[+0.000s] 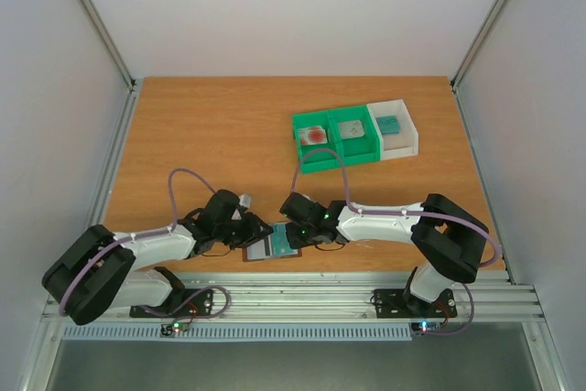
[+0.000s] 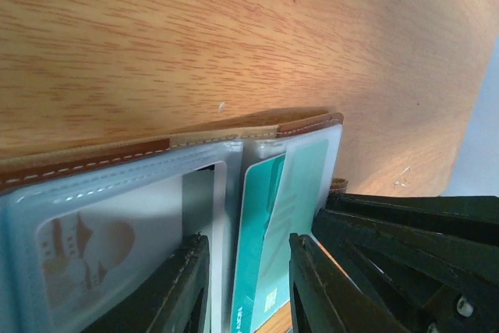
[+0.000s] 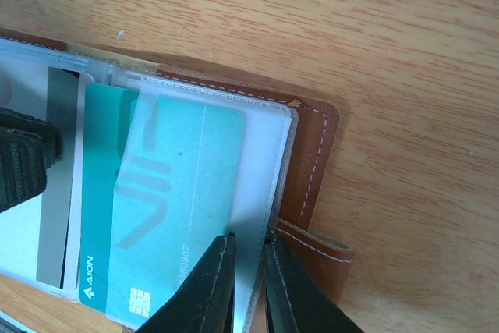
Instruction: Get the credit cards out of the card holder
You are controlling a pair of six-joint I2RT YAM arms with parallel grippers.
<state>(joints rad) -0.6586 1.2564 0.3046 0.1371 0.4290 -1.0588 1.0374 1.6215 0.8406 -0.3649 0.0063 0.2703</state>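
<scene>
The brown card holder [image 1: 265,251] lies open at the near table edge between both grippers. In the left wrist view its brown stitched edge [image 2: 117,157] runs above the clear pockets. A teal card [image 2: 261,232] stands partly out of a pocket. My left gripper [image 2: 249,286] is open, one finger on each side of that card's edge. In the right wrist view the teal card [image 3: 156,216] has a chip and lies half under the clear sleeve. My right gripper [image 3: 248,271] is shut on the sleeve's edge beside the brown side tab [image 3: 320,251].
A green two-compartment tray [image 1: 322,159] at the back right holds a pale card with a red blot [image 1: 314,134] and a grey card [image 1: 351,128]. The white tray [image 1: 409,142] beside it holds a teal card [image 1: 391,124]. The table's front rail lies just in front of the card holder.
</scene>
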